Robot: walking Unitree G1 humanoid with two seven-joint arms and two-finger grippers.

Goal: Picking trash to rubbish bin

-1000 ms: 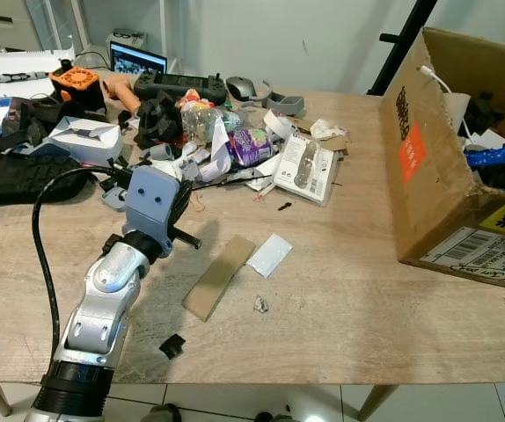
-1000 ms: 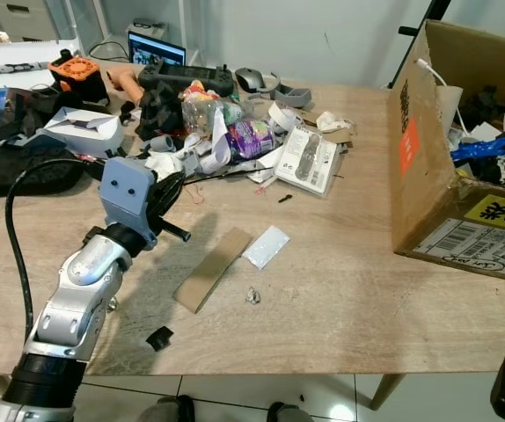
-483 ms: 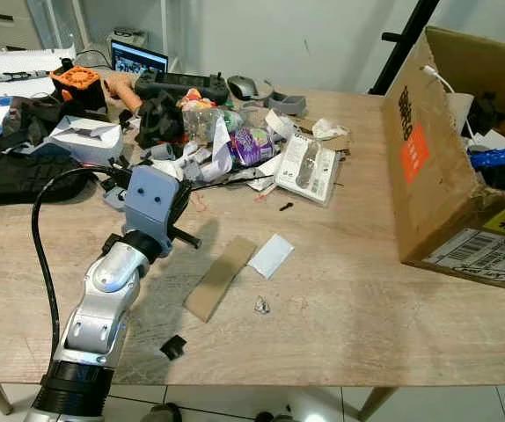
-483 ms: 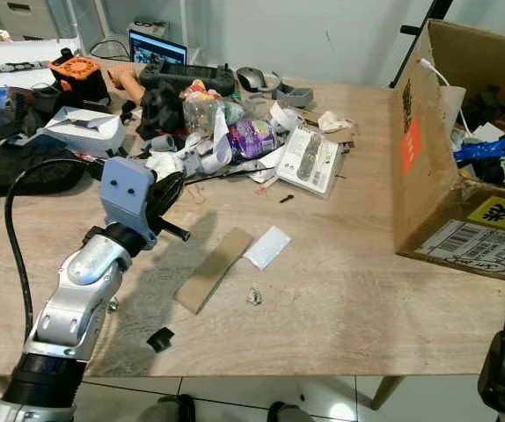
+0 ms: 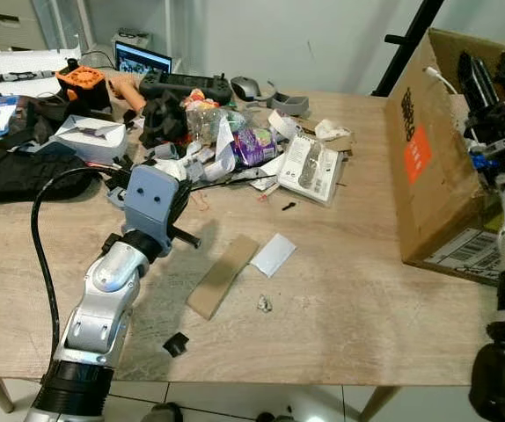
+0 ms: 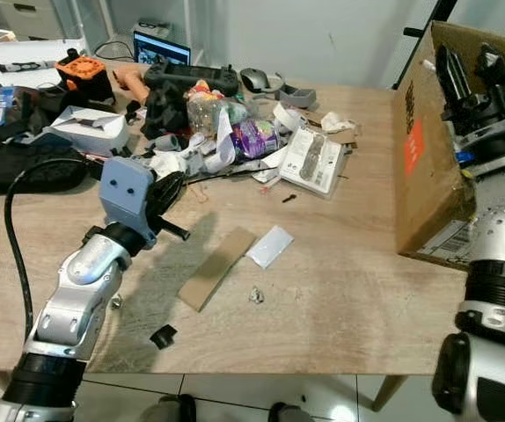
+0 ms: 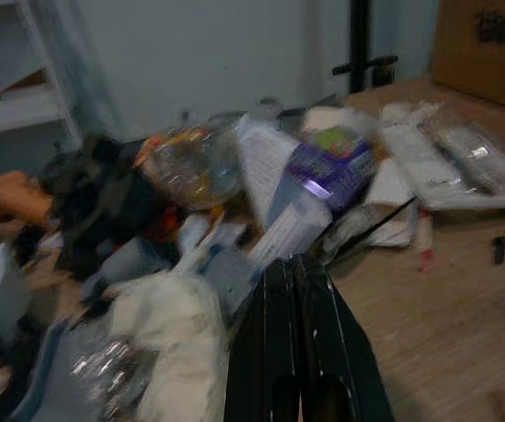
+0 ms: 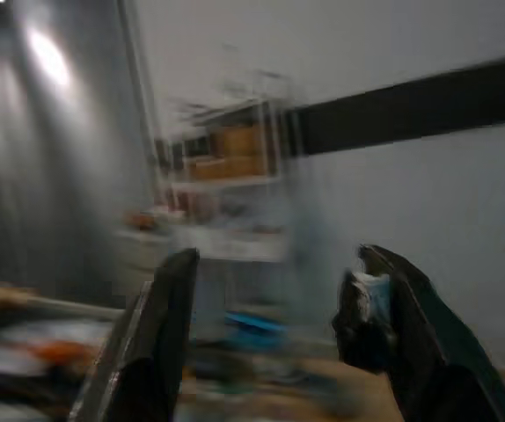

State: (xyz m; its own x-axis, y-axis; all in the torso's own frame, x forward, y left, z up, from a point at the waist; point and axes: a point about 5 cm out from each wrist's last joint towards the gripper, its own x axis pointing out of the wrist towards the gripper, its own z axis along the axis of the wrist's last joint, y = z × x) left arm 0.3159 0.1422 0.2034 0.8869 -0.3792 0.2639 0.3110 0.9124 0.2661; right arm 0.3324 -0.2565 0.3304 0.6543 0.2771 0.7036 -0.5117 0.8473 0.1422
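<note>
Loose trash lies on the wooden table (image 5: 367,299): a brown cardboard strip (image 5: 223,276), a white paper slip (image 5: 273,254), a small foil crumple (image 5: 263,304) and a black scrap (image 5: 175,344). Behind them is a heap of wrappers and paper (image 5: 226,145). A big open cardboard box (image 5: 437,167) stands at the right. My left gripper (image 7: 292,272) is shut with nothing in it, low over the table and aimed at the heap. My right gripper (image 5: 492,70) is raised beside the box's near wall, fingers open and pointing up. A small dark and white bit clings to one finger (image 8: 362,308).
A black bag (image 5: 15,171), a white carton (image 5: 90,136), an orange gadget (image 5: 81,83), a laptop (image 5: 142,60), a game controller (image 5: 182,85) and a mouse (image 5: 245,86) crowd the far left. A blister pack (image 5: 310,167) lies mid-table. Cables fill the box.
My right arm has risen into view at the right, up beside the cardboard box. The left arm has stayed put; the camera has shifted slightly.
</note>
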